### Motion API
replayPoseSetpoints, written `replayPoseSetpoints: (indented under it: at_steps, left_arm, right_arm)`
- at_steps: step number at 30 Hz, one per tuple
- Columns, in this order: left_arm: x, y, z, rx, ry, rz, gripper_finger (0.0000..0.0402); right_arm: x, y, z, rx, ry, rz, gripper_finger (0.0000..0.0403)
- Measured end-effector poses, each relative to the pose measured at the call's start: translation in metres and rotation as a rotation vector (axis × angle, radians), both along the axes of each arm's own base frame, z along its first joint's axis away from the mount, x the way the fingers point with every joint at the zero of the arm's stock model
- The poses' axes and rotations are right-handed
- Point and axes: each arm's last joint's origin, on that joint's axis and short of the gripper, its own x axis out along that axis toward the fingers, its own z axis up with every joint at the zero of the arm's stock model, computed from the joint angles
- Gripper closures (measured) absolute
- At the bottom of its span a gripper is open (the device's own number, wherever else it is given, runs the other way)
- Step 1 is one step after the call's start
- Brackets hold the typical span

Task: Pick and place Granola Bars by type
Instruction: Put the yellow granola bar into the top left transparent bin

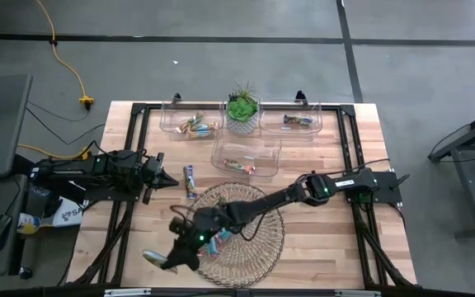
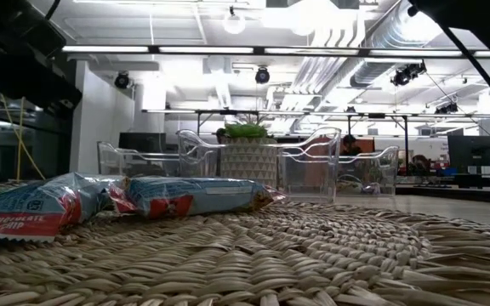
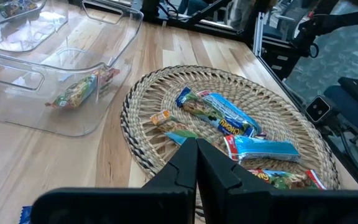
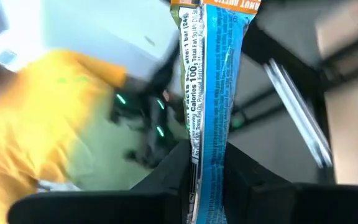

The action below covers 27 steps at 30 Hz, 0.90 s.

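Gripping: a blue-wrapped granola bar (image 4: 211, 93) is clamped edge-on between the right gripper's (image 4: 207, 165) two dark fingers; calorie print is readable along the wrapper's seam.
Held bar, position: seen from above, it is carried at the front-left rim of the wicker tray (image 1: 264, 247), close to the table's front edge, at the tip of the right gripper (image 1: 169, 257).
Bars on tray: several bars are left lying on the weave (image 3: 278, 102); a long blue one (image 3: 225, 118), a light-blue one (image 3: 263, 149) and a small orange-ended one (image 3: 161, 117) are made out in the left wrist view. In the low view two blue-and-red bars (image 2: 198, 194) are seen lying end to end on the weave.
Loose bar: one purple-blue bar (image 1: 190, 180) is seen flat on the bare wood, between the left gripper and the tray.
Sorted bars: three clear bins are noted. The back-left bin (image 1: 171, 125) holds a few bars, the back-right bin (image 1: 316, 125) holds dark-wrapped ones, and the nearer middle bin (image 1: 218, 153) holds reddish ones.
Left gripper (image 1: 157, 175): parked over the table's left side, pointed toward the tray; its fingers (image 3: 182, 169) are pressed together with nothing between them.
Right arm (image 1: 279, 198): stretched diagonally from the right side across the tray.
Other: a small potted plant (image 1: 242, 111) stands between the two back bins.
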Motion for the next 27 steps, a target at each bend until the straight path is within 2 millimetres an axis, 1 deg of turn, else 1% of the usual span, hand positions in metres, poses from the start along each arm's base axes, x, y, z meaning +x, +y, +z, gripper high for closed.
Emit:
replayPoseSetpoints:
  at_steps: [3, 6, 13, 18, 21, 23, 27]
  left_arm:
    - [0.0, 0.0, 0.0, 0.0, 0.0, 0.0, 0.0401]
    - [0.0, 0.0, 0.0, 0.0, 0.0, 0.0, 0.0401]
    - [0.0, 0.0, 0.0, 0.0, 0.0, 0.0, 0.0401]
    - [0.0, 0.0, 0.0, 0.0, 0.0, 0.0, 0.0401]
    - [0.0, 0.0, 0.0, 0.0, 0.0, 0.0, 0.0401]
    - [0.0, 0.0, 0.0, 0.0, -0.001, 0.0, 0.0401]
    - [0.0, 0.0, 0.0, 0.0, 0.0, 0.0, 0.0401]
  right_arm:
    - [0.002, -0.008, 0.009, 0.024, -0.095, -0.028, 0.0355]
    - [0.004, -0.015, 0.014, 0.029, -0.147, -0.046, 0.0355]
    - [0.006, -0.022, 0.015, 0.009, -0.175, -0.06, 0.0354]
    - [0.007, -0.028, 0.022, 0.018, -0.264, -0.08, 0.0354]
    - [0.006, -0.034, 0.031, -0.014, -0.344, -0.123, 0.0355]
    - [0.004, -0.04, 0.041, -0.05, -0.392, -0.152, 0.0356]
    - [-0.004, -0.053, 0.074, -0.11, -0.506, -0.192, 0.0355]
